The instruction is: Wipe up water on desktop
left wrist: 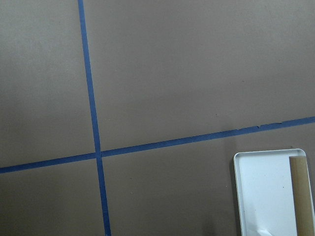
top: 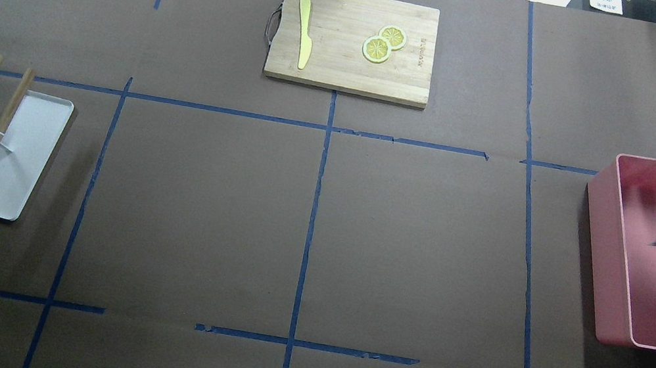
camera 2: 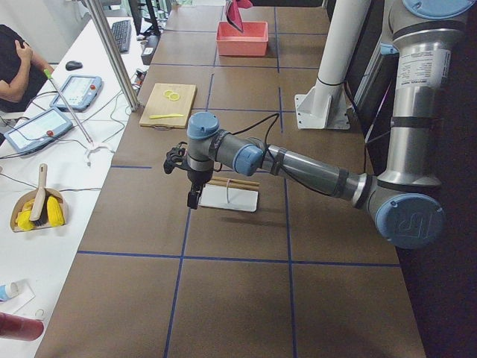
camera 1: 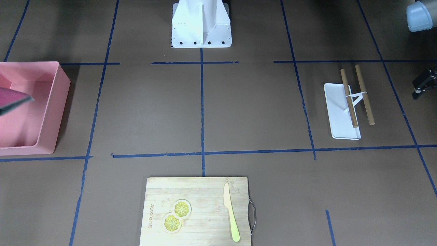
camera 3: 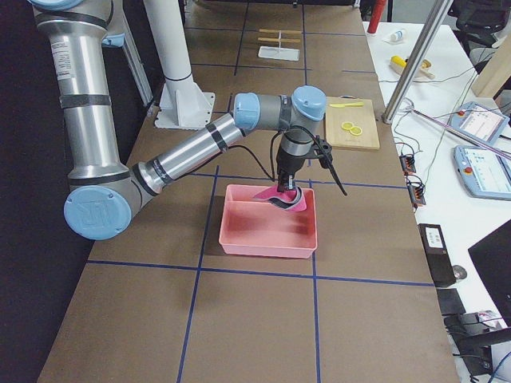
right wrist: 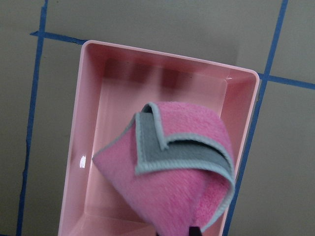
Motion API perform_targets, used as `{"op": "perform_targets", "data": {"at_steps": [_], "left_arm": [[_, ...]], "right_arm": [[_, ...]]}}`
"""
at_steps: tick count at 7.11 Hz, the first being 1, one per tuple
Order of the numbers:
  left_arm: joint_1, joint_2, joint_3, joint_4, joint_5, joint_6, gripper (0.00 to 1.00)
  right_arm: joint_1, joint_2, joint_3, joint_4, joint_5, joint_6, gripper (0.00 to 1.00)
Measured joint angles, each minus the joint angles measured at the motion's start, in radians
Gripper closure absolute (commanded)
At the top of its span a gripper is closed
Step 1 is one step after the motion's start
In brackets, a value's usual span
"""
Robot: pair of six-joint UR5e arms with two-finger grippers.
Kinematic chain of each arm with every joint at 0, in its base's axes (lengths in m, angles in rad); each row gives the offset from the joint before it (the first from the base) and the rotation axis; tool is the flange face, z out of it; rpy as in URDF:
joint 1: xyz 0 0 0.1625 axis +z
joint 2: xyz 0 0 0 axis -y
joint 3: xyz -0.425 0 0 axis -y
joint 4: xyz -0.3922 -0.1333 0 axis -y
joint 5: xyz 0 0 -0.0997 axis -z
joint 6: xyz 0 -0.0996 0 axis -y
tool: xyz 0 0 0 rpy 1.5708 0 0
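From the front, the brown, blue-taped desk [camera 1: 256,112] spreads wide, and a pink cloth [camera 1: 12,99] hangs over the pink bin [camera 1: 58,102] at one end. At the other end the left jaws peek in near the white tray [camera 1: 336,112]; apart or together, I cannot tell. In the right wrist view, the right jaws are opening to release the cloth above the bin.

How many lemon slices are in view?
2 lemon slices, overlapping on the cutting board: one, the other beside it, apart from the yellow knife.
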Motion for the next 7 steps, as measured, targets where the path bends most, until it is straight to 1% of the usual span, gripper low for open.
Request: {"op": "perform_targets", "data": {"at_steps": [2,3,4,5,6,7], "left_arm": [[0.000,0.002,0.005,-0.001,-0.001,0.001,0.00],[0.001,0.003,0.013,-0.002,-0.001,0.002,0.00],[0.001,0.003,0.019,-0.003,-0.001,0.003,0.00],[0.001,0.003,0.024,-0.004,-0.001,0.003,0.00],[0.001,0.003,0.027,-0.004,-0.002,0.003,0.00],[0.000,0.004,0.030,-0.001,-0.003,0.003,0.00]], "right_arm": [[0.039,-0.020,-0.020,0.008,0.034,-0.001,0.00],[0.081,-0.035,-0.045,0.033,0.075,-0.002,0.00],[0.132,-0.070,-0.092,0.119,0.127,-0.002,0.00],[0.173,-0.109,-0.160,0.240,0.165,-0.001,0.00],[0.198,-0.132,-0.231,0.348,0.182,0.000,0.00],[0.212,-0.142,-0.285,0.426,0.189,0.001,0.00]]}}
